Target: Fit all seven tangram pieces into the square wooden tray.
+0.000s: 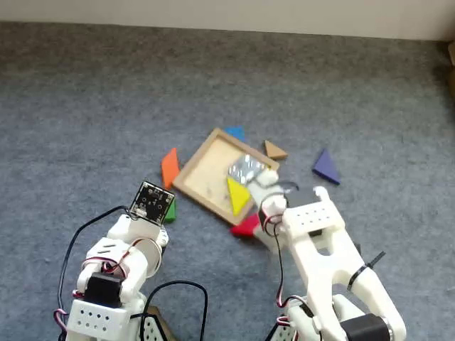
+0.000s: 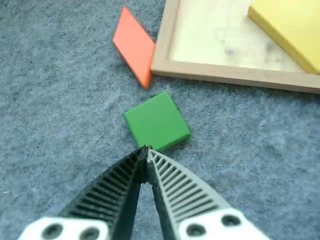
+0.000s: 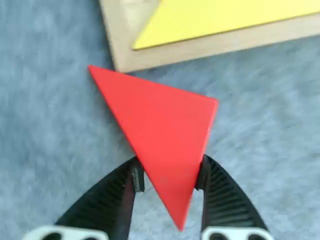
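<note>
**Pinching a red triangle (image 3: 161,127) just off the wooden tray (image 3: 200,47)**

Standing over the two arms, the nearest thing to see is the right gripper (image 3: 167,175). Its dark fingers (image 3: 125,187) are clamped on the slanted sides of the red triangle, one on each side near its lower point. I cannot tell whether the piece is resting on the grey carpet (image 1: 85,106) or lifted off it. Its far corner sits just beside the tray's outer corner. Inside that rim lies the yellow triangle (image 3: 225,17).

The left gripper (image 2: 145,152) has its ribbed fingers pressed together with nothing between them. The tips hang just short of the green square (image 2: 157,121), which lies flat on the carpet, apart from the tray. A little beyond it the orange parallelogram (image 2: 134,46) lies against the outside of the tray's wooden edge.

From above, the tray (image 1: 190,174) sits as a diamond — the yellow triangle (image 1: 239,193) in its near corner, much of the floor bare wood. The red triangle (image 1: 245,226) pokes out below that near corner.

Farther off, past the tray's far corner, is a blue piece (image 1: 234,132) whose shape I cannot make out. A brown triangle (image 1: 274,150) lies near the tray's right-hand corner, and a purple triangle (image 1: 325,167) lies well apart on the carpet.
</note>
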